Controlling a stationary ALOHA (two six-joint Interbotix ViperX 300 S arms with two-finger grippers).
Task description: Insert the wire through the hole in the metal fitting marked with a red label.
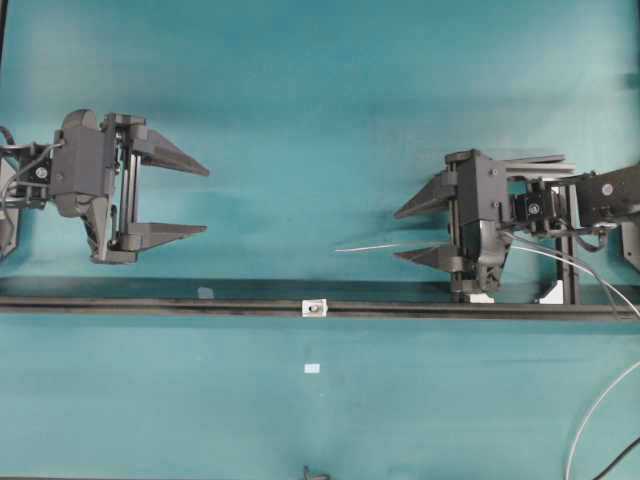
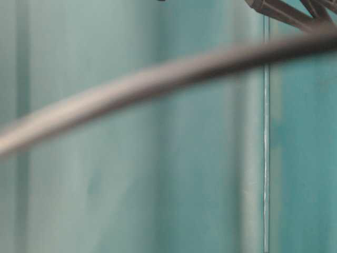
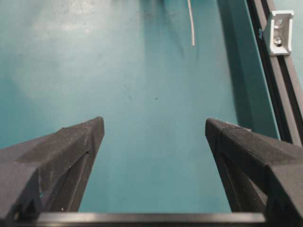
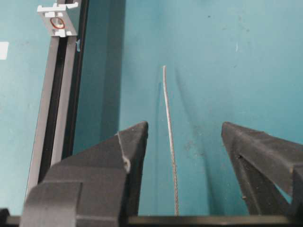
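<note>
both grippers, left (image 1: 200, 200) and right (image 1: 400, 234), are released; the wire (image 4: 169, 142) lies between the right fingers, ungrasped; the fitting (image 1: 315, 308) sits mid-rail (image 1: 150, 305).

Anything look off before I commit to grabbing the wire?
One thing: the table-level view is crossed by a blurred dark cable right at the lens, so it is no help. Otherwise nothing stands out. The wire lies between the open right gripper jaws, and the metal fitting sits square on the rail.
</note>
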